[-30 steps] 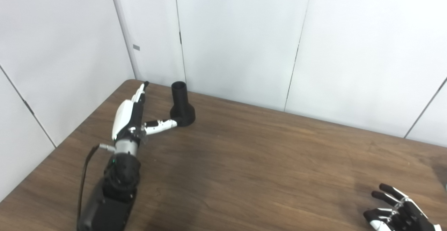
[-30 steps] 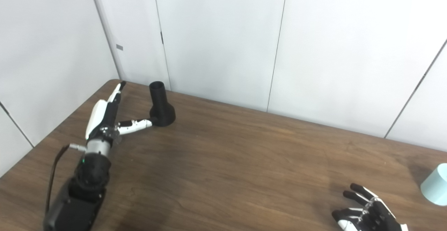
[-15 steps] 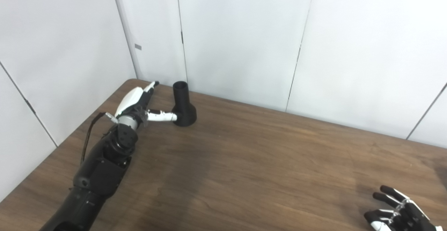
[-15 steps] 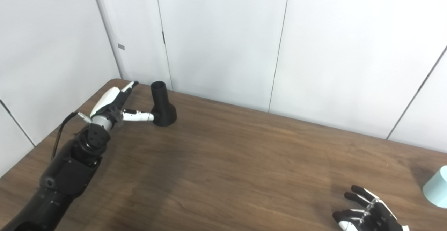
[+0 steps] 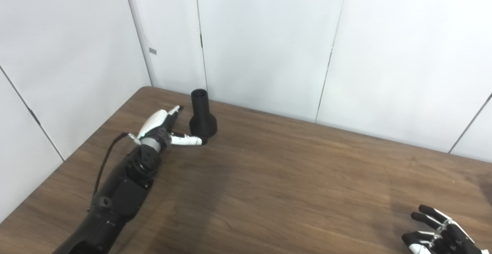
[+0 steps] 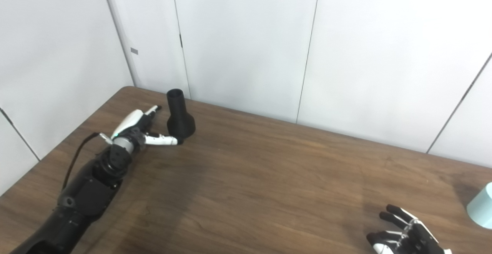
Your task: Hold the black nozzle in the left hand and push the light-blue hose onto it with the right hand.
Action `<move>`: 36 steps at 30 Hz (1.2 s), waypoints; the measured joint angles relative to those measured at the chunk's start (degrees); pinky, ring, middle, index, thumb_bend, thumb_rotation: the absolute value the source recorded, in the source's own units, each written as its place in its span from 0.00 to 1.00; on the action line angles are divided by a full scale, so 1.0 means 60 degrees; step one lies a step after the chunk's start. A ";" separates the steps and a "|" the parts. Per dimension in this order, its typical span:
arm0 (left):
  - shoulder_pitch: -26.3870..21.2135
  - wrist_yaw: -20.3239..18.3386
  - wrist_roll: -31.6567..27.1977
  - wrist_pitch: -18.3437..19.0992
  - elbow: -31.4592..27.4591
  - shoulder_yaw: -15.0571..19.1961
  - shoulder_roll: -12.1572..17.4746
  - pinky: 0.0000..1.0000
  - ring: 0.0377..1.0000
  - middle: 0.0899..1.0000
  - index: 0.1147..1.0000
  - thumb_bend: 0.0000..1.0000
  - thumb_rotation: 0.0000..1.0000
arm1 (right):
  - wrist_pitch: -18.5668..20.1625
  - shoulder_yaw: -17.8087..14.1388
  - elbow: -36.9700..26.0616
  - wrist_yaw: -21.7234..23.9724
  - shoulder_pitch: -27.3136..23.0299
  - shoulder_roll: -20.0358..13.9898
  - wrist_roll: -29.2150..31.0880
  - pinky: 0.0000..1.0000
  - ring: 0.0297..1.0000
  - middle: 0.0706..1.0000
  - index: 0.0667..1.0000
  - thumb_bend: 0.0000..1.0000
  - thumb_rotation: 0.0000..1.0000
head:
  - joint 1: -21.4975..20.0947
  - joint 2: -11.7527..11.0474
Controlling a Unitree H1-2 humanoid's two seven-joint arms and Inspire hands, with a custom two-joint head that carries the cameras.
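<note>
The black nozzle stands upright near the table's far left, narrow neck up and flared base down. My left hand lies just left of it, open, fingers stretched toward the wall and thumb reaching to the nozzle's base; whether the thumb touches it is unclear. The light-blue hose shows only as a pale cylinder end at the right edge of the right eye view. My right hand rests open at the lower right, left of the hose and apart from it.
The brown wooden table runs up to white wall panels close behind the nozzle. The table's left corner lies just beyond my left hand.
My left hand has swung rightward and lowered, ending close beside the nozzle's base. The nozzle and right hand have stayed put. The camera has shifted slightly.
</note>
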 measured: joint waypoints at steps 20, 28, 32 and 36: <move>-0.0237 0.0363 -0.0072 -0.0590 0.0281 -0.0087 -0.0111 0.84 0.98 0.98 1.00 1.00 0.40 | 0.0414 0.0136 -0.0385 -0.0081 0.0023 0.0139 -0.0178 0.40 0.51 0.70 0.72 0.38 0.00 | -0.0102 0.0073; -0.0423 0.0493 -0.0136 -0.0866 0.0672 -0.0092 -0.0124 0.80 0.95 0.96 1.00 1.00 0.38 | 0.0707 0.0194 -0.0603 -0.0130 0.0028 0.0189 -0.0397 0.41 0.52 0.70 0.72 0.36 0.00 | -0.0176 0.0103; -0.0509 0.0551 -0.0137 -0.0931 0.0807 -0.0083 -0.0123 0.78 0.92 0.94 0.98 1.00 0.37 | 0.0792 0.0189 -0.0759 -0.0144 0.0038 0.0214 -0.0387 0.41 0.52 0.70 0.73 0.36 0.00 | -0.0205 0.0117; -0.0585 0.0574 -0.0146 -0.0962 0.0934 -0.0075 -0.0124 0.77 0.91 0.93 0.97 1.00 0.37 | 0.0836 0.0190 -0.0888 -0.0161 0.0055 0.0227 -0.0385 0.40 0.52 0.71 0.73 0.36 0.00 | -0.0249 0.0161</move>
